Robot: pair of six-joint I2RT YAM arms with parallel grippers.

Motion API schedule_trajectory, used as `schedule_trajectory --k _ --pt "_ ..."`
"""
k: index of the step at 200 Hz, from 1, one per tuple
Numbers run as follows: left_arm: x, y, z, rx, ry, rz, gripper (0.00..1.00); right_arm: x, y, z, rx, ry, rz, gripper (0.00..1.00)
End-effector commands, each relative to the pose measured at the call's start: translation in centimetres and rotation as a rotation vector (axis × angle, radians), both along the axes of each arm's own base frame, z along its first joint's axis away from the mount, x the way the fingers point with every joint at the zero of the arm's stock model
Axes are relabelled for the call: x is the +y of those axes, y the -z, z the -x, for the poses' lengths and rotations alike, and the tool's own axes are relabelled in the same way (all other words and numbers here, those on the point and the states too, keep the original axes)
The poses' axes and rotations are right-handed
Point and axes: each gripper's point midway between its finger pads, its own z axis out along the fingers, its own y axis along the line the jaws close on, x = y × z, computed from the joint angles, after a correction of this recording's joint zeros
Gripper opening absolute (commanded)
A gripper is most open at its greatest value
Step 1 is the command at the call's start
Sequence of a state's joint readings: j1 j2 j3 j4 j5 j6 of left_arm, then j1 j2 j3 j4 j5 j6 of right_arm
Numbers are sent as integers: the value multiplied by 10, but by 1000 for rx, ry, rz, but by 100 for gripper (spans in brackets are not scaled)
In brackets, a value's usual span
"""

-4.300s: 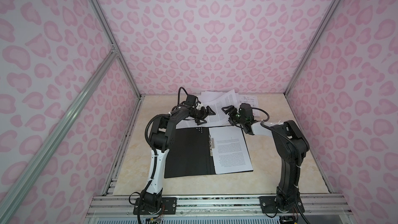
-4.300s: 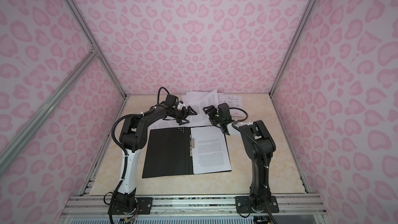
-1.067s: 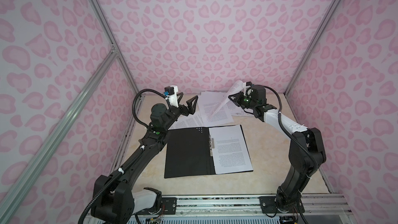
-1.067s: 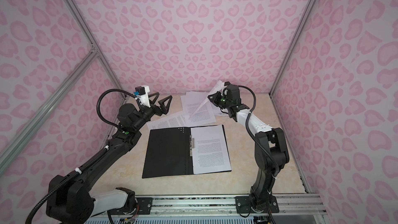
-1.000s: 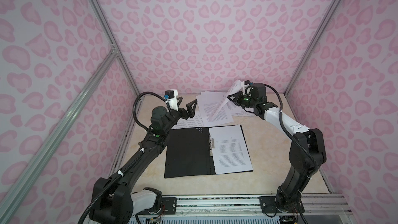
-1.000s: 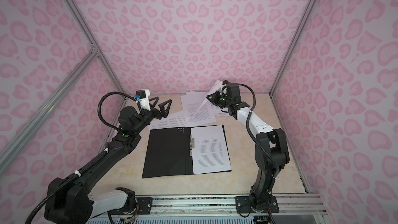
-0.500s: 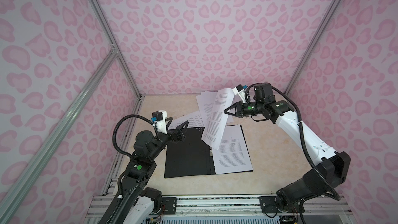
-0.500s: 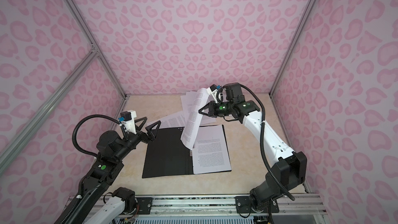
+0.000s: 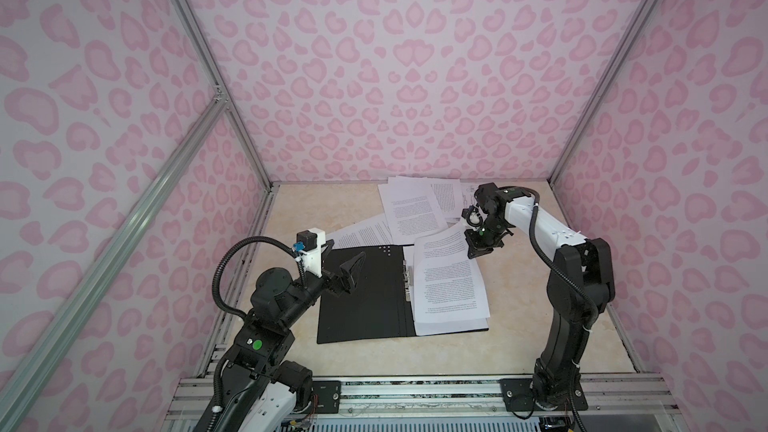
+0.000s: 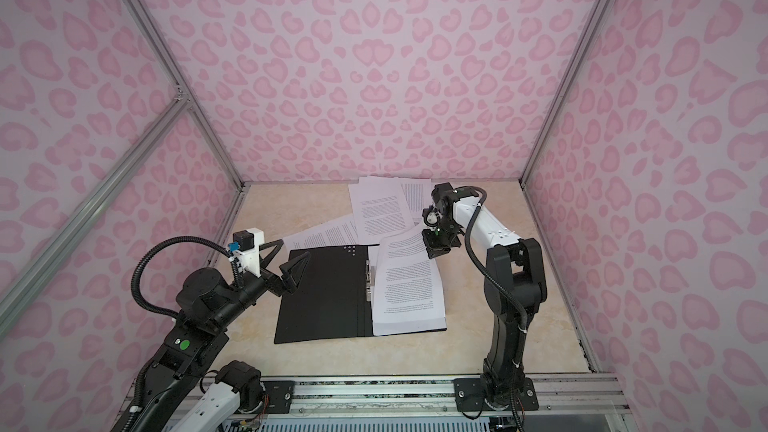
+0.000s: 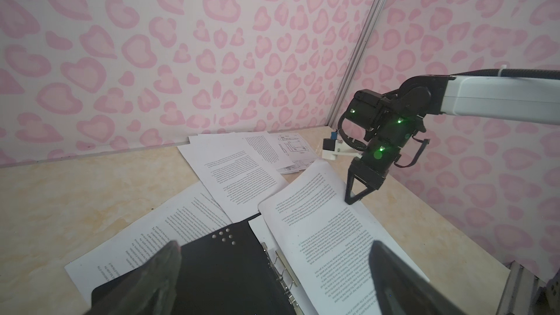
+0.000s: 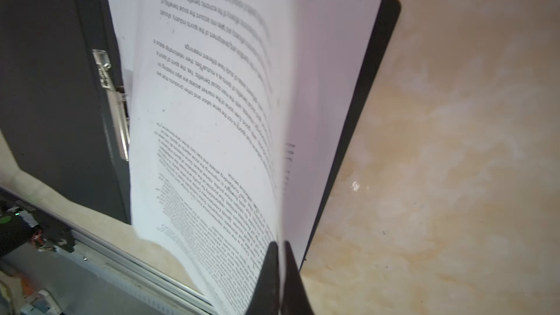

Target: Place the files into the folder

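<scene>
Could settle skewed on the stack (image 9: pixel 453 305) in the open folder (image 9: pixel 361 297), being pinched by one far corner only. Left hand (image 10: pixel 297 248) spread wide above the near cover; right hand (image 11: pixel 353 198) clamped on the bowed sheet (image 9: pixel 440 249), wrist bent down; other files (image 9: pixel 409 205) loose on the worktop (image 9: pixel 532 326) beyond

In the right wrist view the lifted sheet (image 12: pixel 212 116) blurs along its curled edge, and the picture's bottom edge crops it and all but the jaw tips of the right gripper (image 12: pixel 280 257) pinching it. Papers (image 9: pixel 449 292) hide the right half of the folder (image 9: pixel 361 292) bar a thin black rim. The drawing sheet (image 11: pixel 292 146) is half buried under other pages (image 11: pixel 236 171). The left gripper (image 11: pixel 274 250) shows only as two blurred, cropped jaws.
</scene>
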State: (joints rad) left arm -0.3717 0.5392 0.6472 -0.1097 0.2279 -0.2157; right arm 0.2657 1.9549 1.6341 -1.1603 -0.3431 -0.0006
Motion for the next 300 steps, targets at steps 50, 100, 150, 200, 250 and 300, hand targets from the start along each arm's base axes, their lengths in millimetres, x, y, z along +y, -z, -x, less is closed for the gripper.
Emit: schedule_trajectory --k 50,100,150,200,250,300 --pt "-2 -3 1 -17 5 -17 98 -19 20 5 10 -111 134 0" --pt "-4 3 -2 10 13 -25 98 -5 26 5 0 -121 91 0" --pt "-10 12 -6 53 36 -27 98 11 31 1 5 -76 16 0" --pt "-13 15 -6 67 50 -25 98 23 39 2 30 -49 -18 0" --pt "-13 15 -7 67 49 -26 98 24 43 6 39 -64 -8 0" --pt "-13 15 -7 68 50 -28 98 23 46 11 52 -63 -9 0"
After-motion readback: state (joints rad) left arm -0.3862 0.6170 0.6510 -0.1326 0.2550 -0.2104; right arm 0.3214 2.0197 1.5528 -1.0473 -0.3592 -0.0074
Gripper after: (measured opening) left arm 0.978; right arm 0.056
